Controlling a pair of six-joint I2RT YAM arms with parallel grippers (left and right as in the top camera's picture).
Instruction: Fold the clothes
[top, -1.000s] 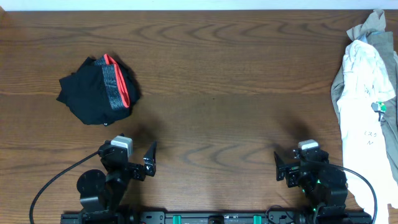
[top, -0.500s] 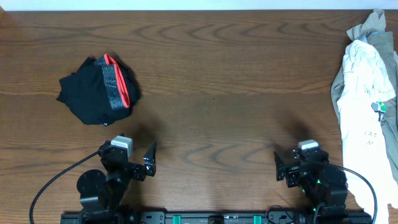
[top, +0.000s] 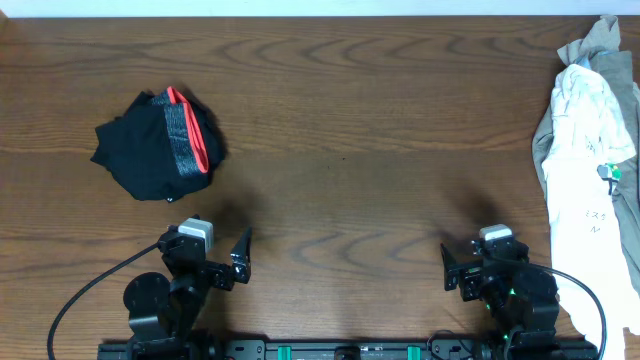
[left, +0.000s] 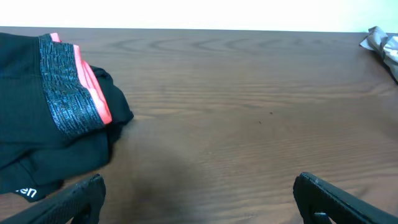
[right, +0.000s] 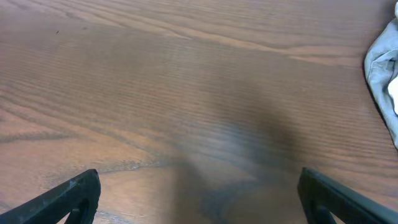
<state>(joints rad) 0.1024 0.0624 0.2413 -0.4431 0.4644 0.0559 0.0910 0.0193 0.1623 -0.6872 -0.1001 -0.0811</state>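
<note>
Both arms sit folded low at the table's (top: 340, 150) near edge; left gripper (left: 199, 180) and right gripper (right: 199, 173) spread wide, empty, facing bare wood

The dark brown wooden table (top: 380, 120) carries two things, well apart. A crumpled black garment (top: 140, 160) with a grey and red waistband (top: 188, 138) lies toward its left side. A heap of pale clothes (top: 590, 130), white over grey, lies along its right edge.
</note>
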